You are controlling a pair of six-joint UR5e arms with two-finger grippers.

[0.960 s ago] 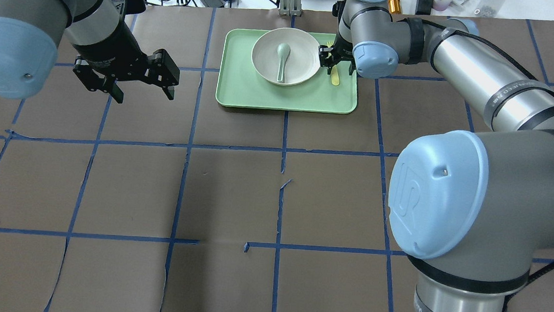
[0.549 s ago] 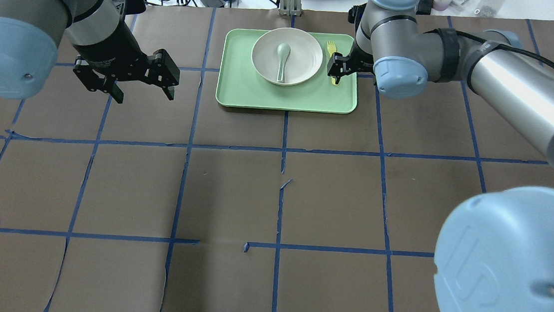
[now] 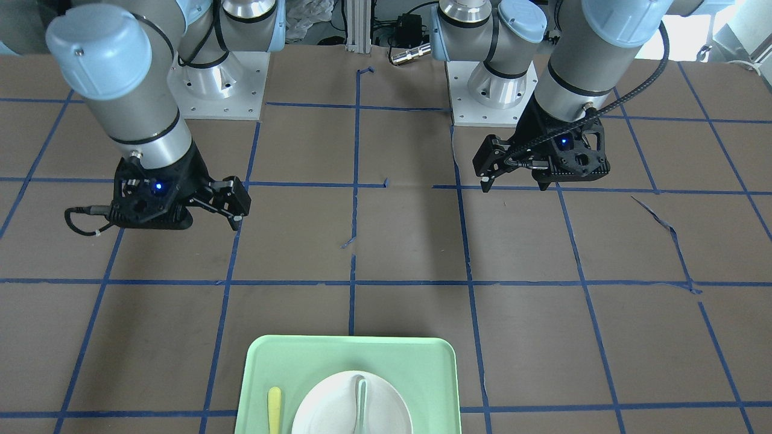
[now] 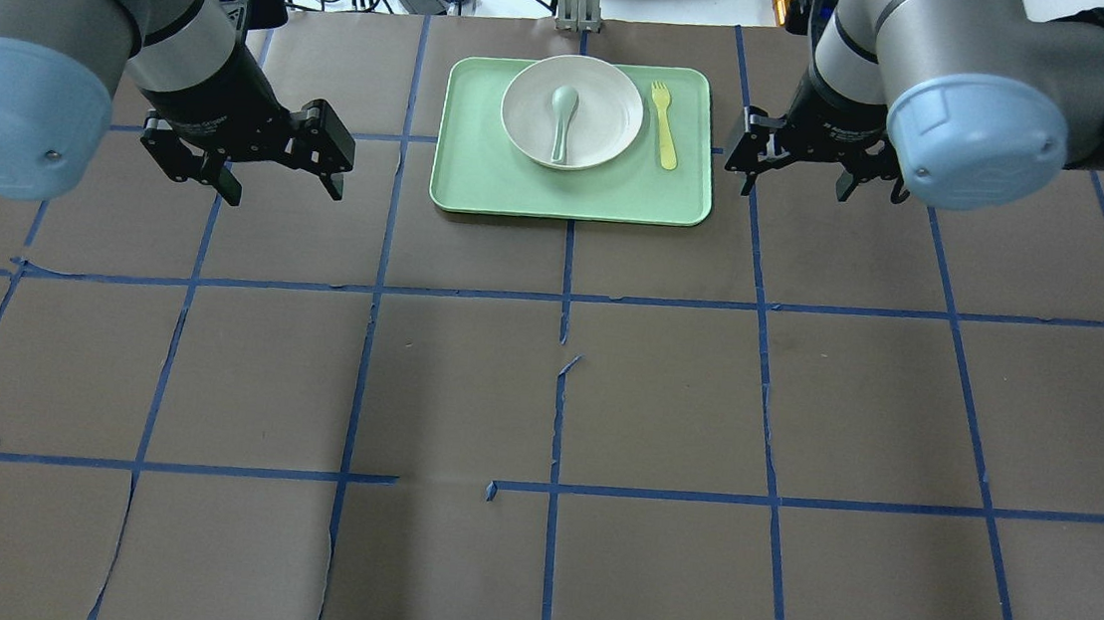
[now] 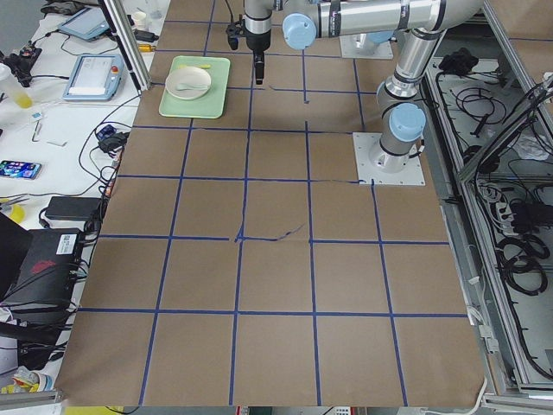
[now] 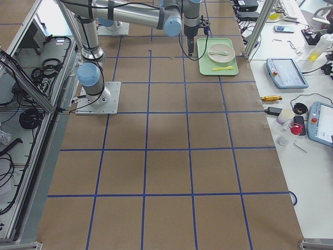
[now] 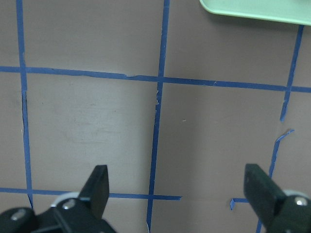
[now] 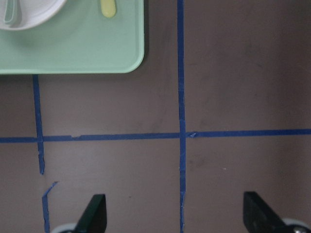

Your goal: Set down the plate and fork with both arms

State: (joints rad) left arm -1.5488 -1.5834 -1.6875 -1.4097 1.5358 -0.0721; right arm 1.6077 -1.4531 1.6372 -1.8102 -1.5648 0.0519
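Brown paper table (image 4: 664,400) is lying nearest you; above it, left gripper (image 4: 283,189) and right gripper (image 4: 798,187) are hanging spread, empty. Farther off, plate (image 4: 609,115) and fork (image 4: 665,130) are lying on the green tray (image 4: 562,196). Raised high, the right gripper is well clear of the tray; it is retreating from over the fork.

The front-facing view's bottom edge cuts off the plate (image 3: 325,410), fork (image 3: 274,410) and tray (image 3: 434,392).
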